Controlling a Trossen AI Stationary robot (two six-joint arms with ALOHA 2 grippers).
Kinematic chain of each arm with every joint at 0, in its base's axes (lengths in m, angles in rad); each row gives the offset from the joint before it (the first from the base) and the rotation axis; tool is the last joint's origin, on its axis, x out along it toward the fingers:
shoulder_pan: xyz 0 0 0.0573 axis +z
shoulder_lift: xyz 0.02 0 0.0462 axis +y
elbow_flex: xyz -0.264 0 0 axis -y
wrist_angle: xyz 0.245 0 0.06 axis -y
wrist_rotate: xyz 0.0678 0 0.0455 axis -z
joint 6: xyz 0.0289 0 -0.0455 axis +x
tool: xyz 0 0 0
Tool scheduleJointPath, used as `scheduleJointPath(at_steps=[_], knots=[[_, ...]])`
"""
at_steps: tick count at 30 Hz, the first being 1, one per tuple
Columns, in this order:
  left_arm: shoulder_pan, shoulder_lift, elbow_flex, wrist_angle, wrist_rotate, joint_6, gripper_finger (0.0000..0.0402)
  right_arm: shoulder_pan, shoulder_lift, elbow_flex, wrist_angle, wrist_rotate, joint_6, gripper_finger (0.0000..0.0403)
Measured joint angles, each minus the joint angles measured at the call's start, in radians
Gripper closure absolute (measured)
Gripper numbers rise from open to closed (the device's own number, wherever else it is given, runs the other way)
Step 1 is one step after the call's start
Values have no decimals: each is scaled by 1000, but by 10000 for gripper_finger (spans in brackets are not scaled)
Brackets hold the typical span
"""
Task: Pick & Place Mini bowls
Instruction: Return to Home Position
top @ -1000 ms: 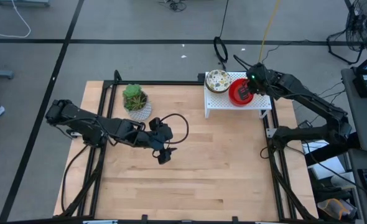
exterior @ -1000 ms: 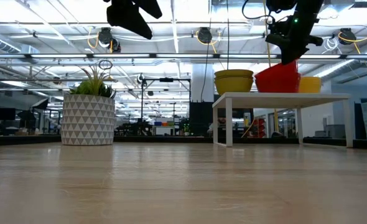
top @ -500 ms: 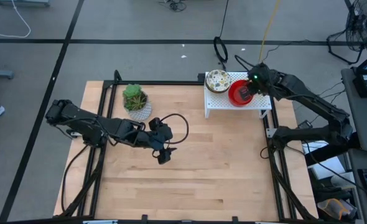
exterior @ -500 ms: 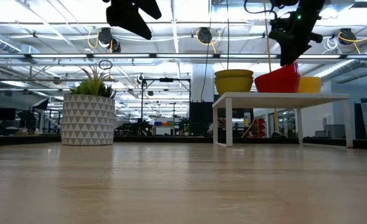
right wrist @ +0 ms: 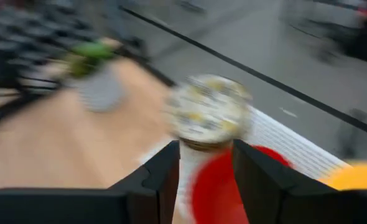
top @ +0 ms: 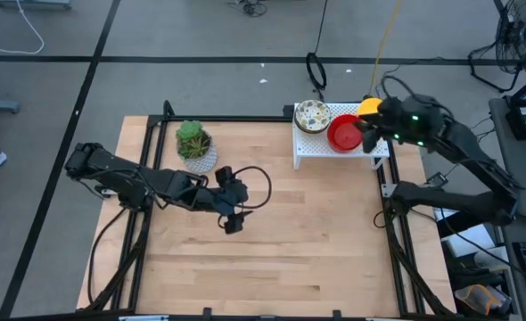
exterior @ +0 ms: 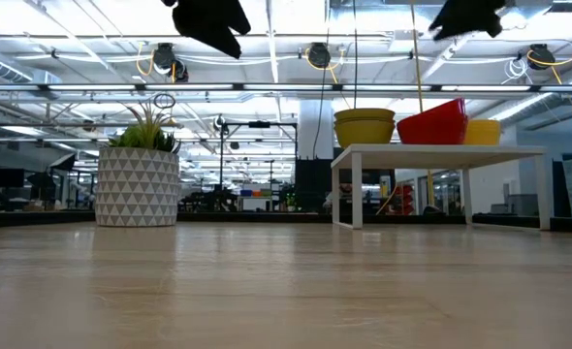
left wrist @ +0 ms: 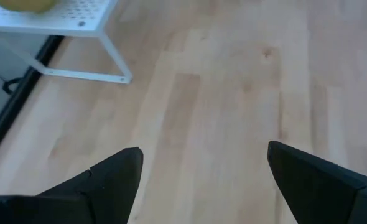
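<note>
The mini bowls sit in three small groups in a row on the white shelf [top: 312, 143], at the back right of the table [top: 272, 250]. At one end is the speckled pile [top: 312, 116] — whitish inside with tiny flowers, and dull yellow on the outside when seen from the side. In the middle, right beside it, is the red pile [top: 342, 134] — plain and bright, with its top bowl a bit tilted. At the other end are the yellow bowls [top: 367, 107], lower than the red and partly hidden from above. All face open side up
</note>
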Motion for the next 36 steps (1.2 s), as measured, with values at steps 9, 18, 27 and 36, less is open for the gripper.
scheduleJointPath(at_steps=[9,18,27,36], knots=[[-7,-144,-1,-199,-128,-124,53,70,-185,-143,130,-134,-6,277],[-96,-383,-51,-315,-259,-245,53,129,-384,-554,531,-249,99,277],[-197,-589,-185,-324,-424,-403,53,183,-409,-756,762,-293,112,277],[-254,-777,-375,-319,-602,-543,53,270,-409,-961,1072,-295,186,269]])
